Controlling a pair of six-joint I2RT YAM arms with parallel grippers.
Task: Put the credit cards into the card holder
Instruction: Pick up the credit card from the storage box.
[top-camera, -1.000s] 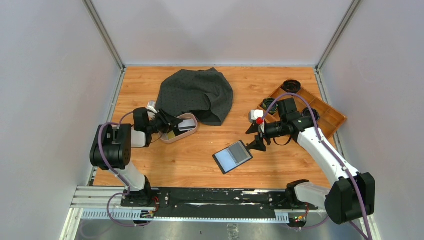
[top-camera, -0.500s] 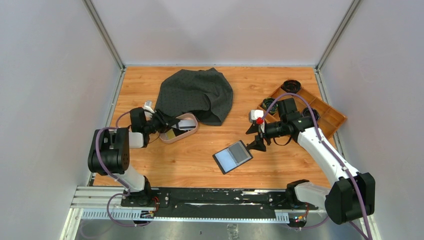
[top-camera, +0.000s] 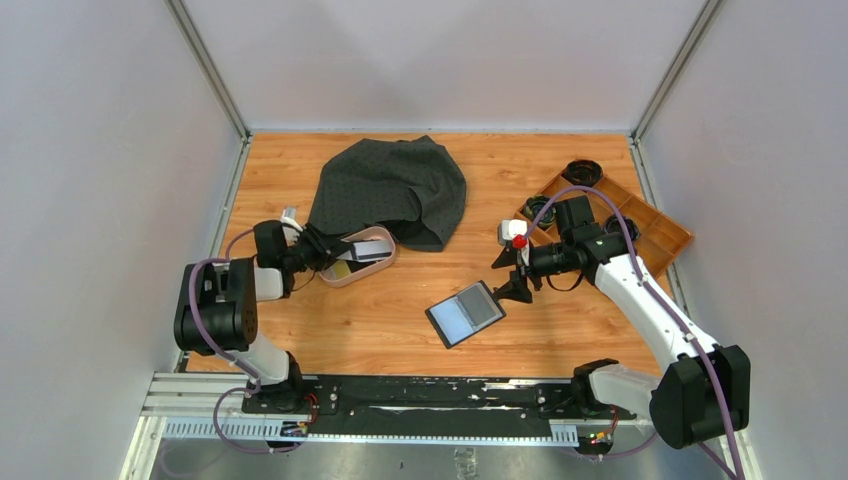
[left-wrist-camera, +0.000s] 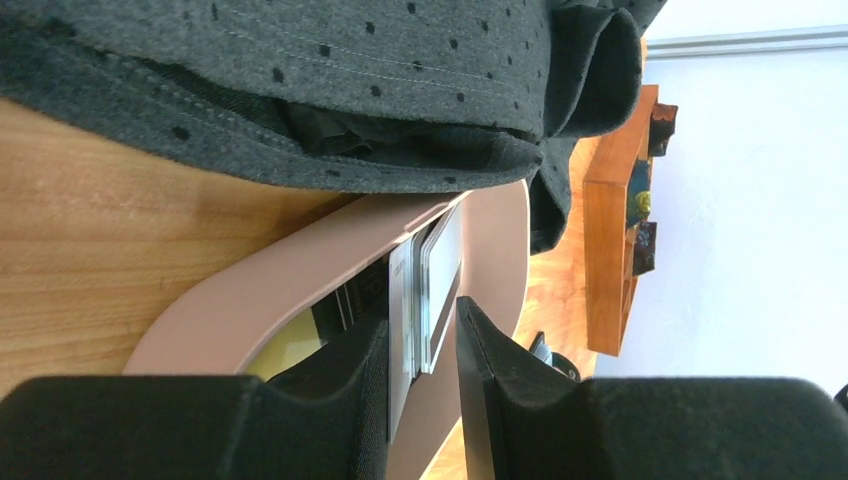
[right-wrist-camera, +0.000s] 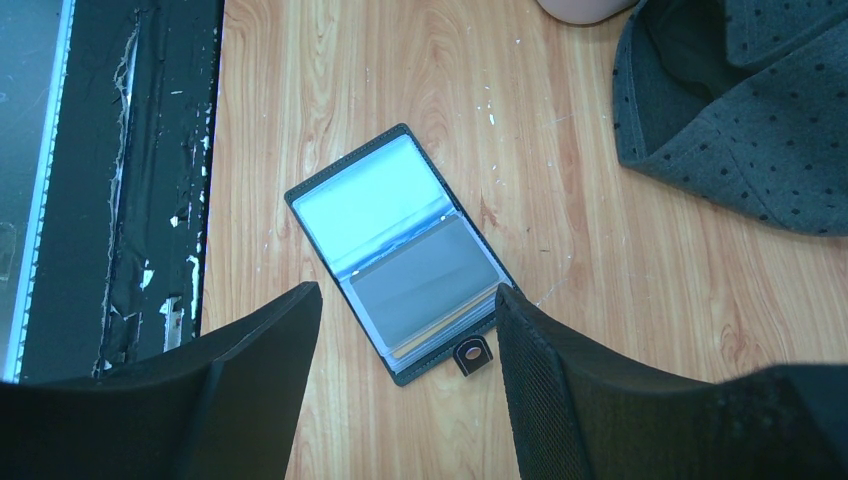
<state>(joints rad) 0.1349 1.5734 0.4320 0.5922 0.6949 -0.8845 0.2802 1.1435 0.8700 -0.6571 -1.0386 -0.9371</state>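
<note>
**A:** Where is your small black leather-like bifold card holder (top-camera: 466, 313) lying?

**B:** It is lying open and flat on the light wooden plank table (top-camera: 380, 330), between your two arms and nearer the right one. In the right wrist view a grey card is sitting in one of its greyish-blue pockets. A yellowish edge is showing beneath the card, and the small round snap tab (right-wrist-camera: 470, 352) is sticking out at the middle of one short edge.

**A:** And your right gripper (top-camera: 510, 277)?

**B:** It is hovering just beside the holder with its jaws spread wide, carrying nothing. Its black fingers (right-wrist-camera: 250, 390) are framing the holder in the wrist view.

**A:** The thin grey and yellowish-tan plastic credit cards (top-camera: 372, 249)?

**B:** They are resting in the shallow pink oval dish (top-camera: 345, 283) on your left. The dish's far rim is touching the crumpled dark grey dotted cloth (top-camera: 395, 190). Your left gripper (left-wrist-camera: 422, 320) is reaching into the dish. Its fingers are standing narrowly apart with the edges of grey cards in the gap. I cannot tell whether they are pinching them.

**A:** What is surrounding you?

**B:** Plain pale grey walls (top-camera: 100, 150) are closing in three sides. A long orange wooden compartment tray (top-camera: 660, 235) is lying at the right edge, holding dark round items (top-camera: 540, 210). A scuffed black rail (top-camera: 400, 395) is running along the near edge.
</note>
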